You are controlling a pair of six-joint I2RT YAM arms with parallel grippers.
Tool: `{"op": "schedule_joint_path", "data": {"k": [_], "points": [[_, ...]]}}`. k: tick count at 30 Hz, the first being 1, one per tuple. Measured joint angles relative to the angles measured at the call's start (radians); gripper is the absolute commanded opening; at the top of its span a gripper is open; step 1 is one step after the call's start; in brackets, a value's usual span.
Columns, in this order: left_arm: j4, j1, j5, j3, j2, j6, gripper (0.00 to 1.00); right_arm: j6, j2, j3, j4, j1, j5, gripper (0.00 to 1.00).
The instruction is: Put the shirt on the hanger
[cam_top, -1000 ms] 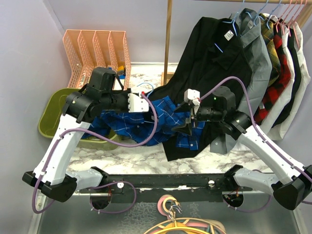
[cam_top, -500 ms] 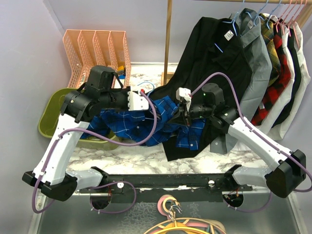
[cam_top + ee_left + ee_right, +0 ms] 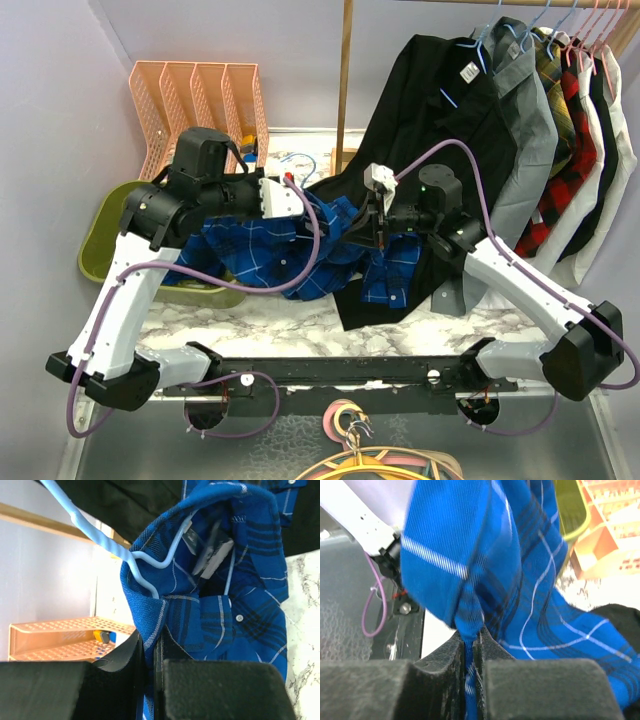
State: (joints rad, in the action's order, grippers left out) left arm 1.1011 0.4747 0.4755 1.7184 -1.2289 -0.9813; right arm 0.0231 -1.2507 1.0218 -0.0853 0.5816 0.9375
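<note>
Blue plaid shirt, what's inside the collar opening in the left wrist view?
The light-blue hanger runs into the collar of the shirt, beside a neck label. Fabric covers the rest of the hanger, so its lower part cannot be seen.

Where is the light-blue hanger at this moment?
In the left wrist view, the hanger runs from upper left into the collar of the shirt, just above the left end effector pinching it.

We see the blue shirt hang btwn the L gripper & R gripper, both touching it. A black shirt hangs just behind.
</note>
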Motion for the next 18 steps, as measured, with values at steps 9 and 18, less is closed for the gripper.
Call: {"op": "schedule_joint_path", "data": {"k": [9,18], "points": [[0.013,0.018,0.042,0.003,-0.051,0.021,0.00,-0.091,-0.047,0.024,0.183,0.008,0.050,0.01],[0.031,0.016,0.041,0.004,-0.051,0.035,0.00,-0.106,-0.088,0.024,0.213,0.008,0.072,0.01]]}}
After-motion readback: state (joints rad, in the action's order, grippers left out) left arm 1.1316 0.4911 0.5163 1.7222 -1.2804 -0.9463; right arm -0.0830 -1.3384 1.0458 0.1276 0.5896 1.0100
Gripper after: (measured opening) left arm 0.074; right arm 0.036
